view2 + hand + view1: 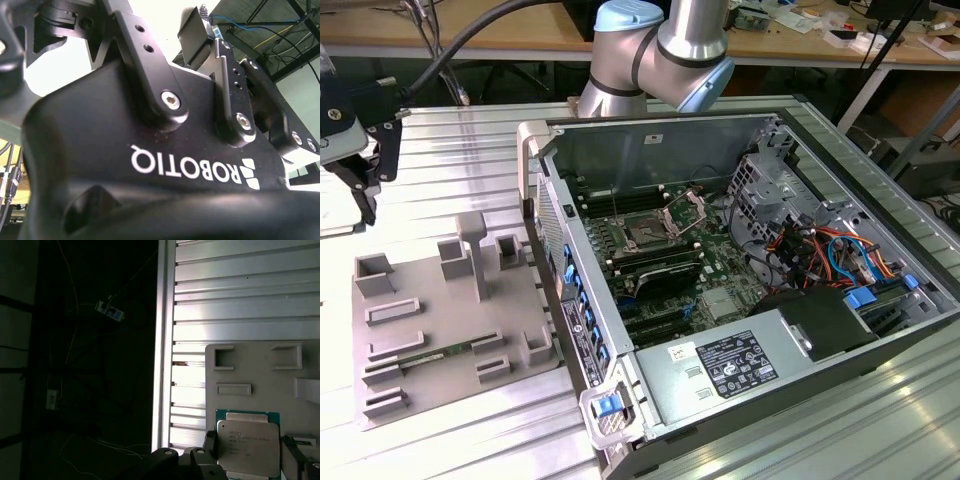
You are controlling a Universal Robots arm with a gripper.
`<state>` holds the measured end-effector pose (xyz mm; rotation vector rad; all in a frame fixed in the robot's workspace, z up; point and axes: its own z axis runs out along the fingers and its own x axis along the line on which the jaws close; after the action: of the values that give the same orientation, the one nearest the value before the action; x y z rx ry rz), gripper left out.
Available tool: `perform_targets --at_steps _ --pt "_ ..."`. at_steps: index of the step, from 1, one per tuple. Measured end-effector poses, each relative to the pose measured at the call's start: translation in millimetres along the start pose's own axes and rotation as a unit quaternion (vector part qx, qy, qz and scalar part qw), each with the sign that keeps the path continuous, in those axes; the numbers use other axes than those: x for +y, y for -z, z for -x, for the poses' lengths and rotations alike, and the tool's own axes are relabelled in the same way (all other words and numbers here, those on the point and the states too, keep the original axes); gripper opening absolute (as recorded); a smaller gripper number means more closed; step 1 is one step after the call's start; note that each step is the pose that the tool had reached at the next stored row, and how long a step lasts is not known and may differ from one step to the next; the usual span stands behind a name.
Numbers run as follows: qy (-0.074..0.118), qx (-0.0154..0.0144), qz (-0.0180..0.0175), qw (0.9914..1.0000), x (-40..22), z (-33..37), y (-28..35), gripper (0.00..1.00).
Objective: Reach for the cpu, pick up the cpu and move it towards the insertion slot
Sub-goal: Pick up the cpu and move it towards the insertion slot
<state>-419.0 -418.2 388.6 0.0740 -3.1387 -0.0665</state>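
Note:
In the first wrist view the cpu (247, 442), a silvery square chip with a thin green rim, sits between two dark fingers (209, 442), which close on its opposite sides. My gripper (248, 449) is shut on it and holds it over the edge of the grey tray (260, 390). At the exterior view's far left the gripper (370, 185) hangs above the table, just beyond the tray (430, 300). The insertion slot (645, 232), a dark socket in a shiny metal bracket, lies inside the open computer case, near the exterior view's middle.
The open computer case (720, 130) has raised walls around the motherboard, with a power supply (740, 360) and coloured cables (830, 255) beside it. A memory stick (430, 352) lies in the tray. The ribbed aluminium table ends at an edge (162, 340).

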Motion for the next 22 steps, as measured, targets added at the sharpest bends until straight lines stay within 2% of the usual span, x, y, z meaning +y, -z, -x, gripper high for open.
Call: perform_targets --at_steps 22 --pt "0.000 0.0000 0.0000 1.00000 0.5 0.0 12.5 0.55"
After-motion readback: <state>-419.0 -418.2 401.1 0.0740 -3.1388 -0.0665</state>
